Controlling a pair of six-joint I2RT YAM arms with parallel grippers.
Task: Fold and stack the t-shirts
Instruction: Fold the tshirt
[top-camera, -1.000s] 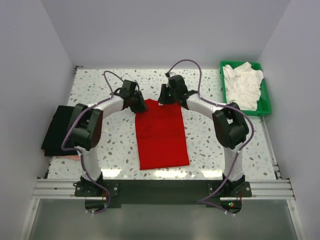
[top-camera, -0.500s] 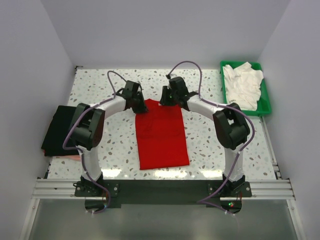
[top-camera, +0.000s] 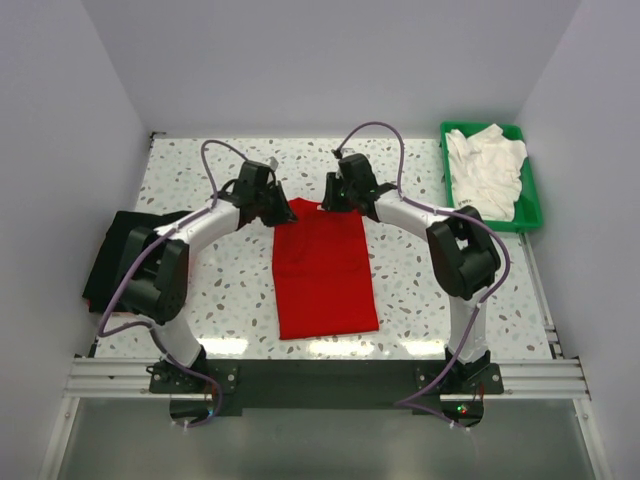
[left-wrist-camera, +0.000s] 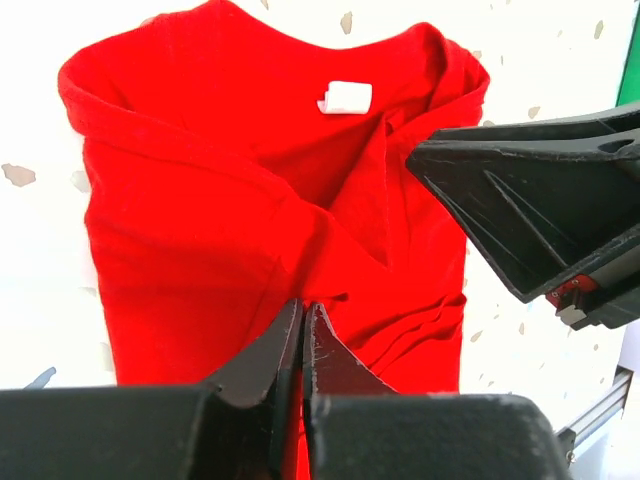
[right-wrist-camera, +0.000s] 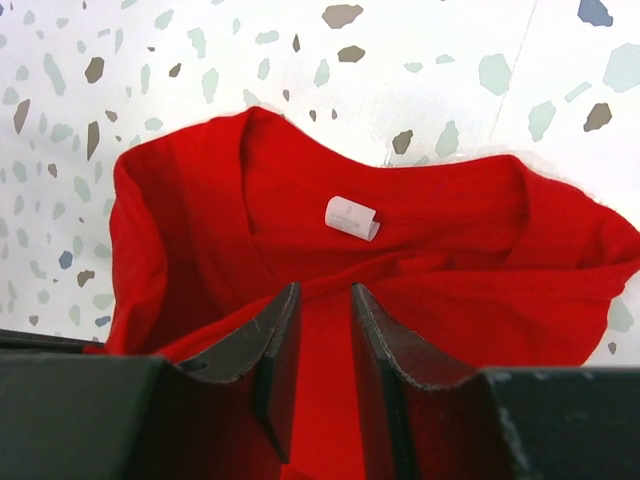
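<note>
At the bottom of the top view an aluminium rail (top-camera: 320, 375) is seen, with both arm bases bolted to it. Beyond it a white speckled table (top-camera: 420, 290) is spread, brightly lit at its near edge. The red t-shirt (top-camera: 323, 270) is laid lengthwise at the centre of the frame, hem nearest the rail and collar farthest. At the left edge a black t-shirt (top-camera: 115, 255) is draped over the table's side.

At the collar end the left gripper (left-wrist-camera: 302, 308) is clenched on the red cloth – its fingers are pressed almost together. The right gripper (right-wrist-camera: 325, 295) is part open over the cloth, with nothing held in the narrow gap. The white neck label (left-wrist-camera: 345, 97) is shown between them.

At upper right a green tray (top-camera: 530, 195) is set, holding crumpled white t-shirts (top-camera: 485, 165). The table is enclosed by plain pale walls (top-camera: 320, 60).
</note>
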